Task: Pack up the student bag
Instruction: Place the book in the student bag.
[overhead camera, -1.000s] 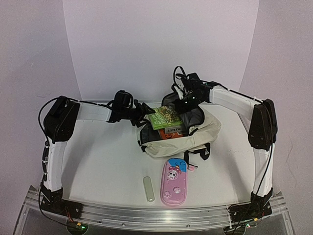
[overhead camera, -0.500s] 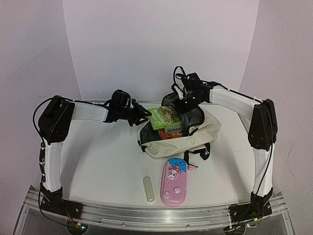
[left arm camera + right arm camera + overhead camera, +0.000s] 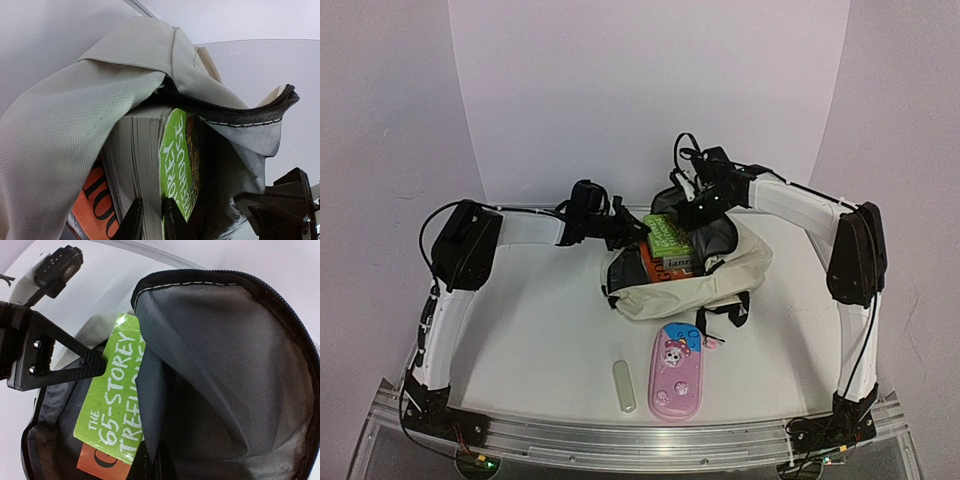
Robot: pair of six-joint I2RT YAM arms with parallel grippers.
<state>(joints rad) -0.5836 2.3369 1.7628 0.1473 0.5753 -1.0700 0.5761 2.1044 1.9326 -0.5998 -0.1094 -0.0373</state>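
Precariously, left gripper (image 3: pixel 150 224) pinches green paperback (image 3: pixel 177 160); black zipper (image 3: pixel 225 107) of cream fabric student bag (image 3: pixel 65 115) may snag it (right gripper (image 3: pixel 703 207) clamps rim).

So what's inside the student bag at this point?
A green 65-Storey Treehouse book sits in the student bag, partly sticking out, with an orange book against it and grey lining around. The cream fabric hides the rest of both books and the bag's bottom.

pink pencil case (image 3: pixel 677 375) (cartoon face on top) just beside a pale bar (image 3: pixel 624 386), on white table (image 3: pixel 540 330)
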